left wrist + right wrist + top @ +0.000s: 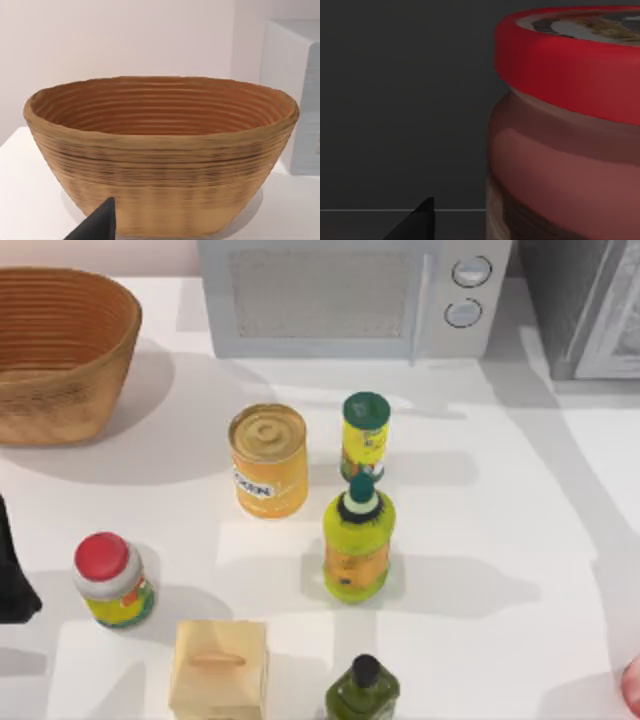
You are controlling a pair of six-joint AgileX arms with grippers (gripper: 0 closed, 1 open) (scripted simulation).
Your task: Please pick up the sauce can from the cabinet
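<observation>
The sauce can [570, 125] sat upright, red-rimmed lid up, very close to your right gripper [420, 222] in the right wrist view. A dark grey wall stood behind it, probably the inside of the cabinet [590, 310], which stood at the counter's [520, 540] far right corner beside the microwave [350, 295]. A reddish sliver at the top view's lower right edge might have been the can, but I couldn't confirm that. I couldn't tell how wide that gripper was or whether it had hold of the can. The camera was level with the label, which suggests a side approach to grasp the can's body below the lid.

Your left gripper [100, 222] was parked at the counter's left edge facing the basket [160, 155]. I couldn't tell its opening either.

The yellow tin [268, 460] stood mid-counter and the red-capped jar [112, 580] at the counter's front left, well apart from the can, so they weren't in the way.
</observation>
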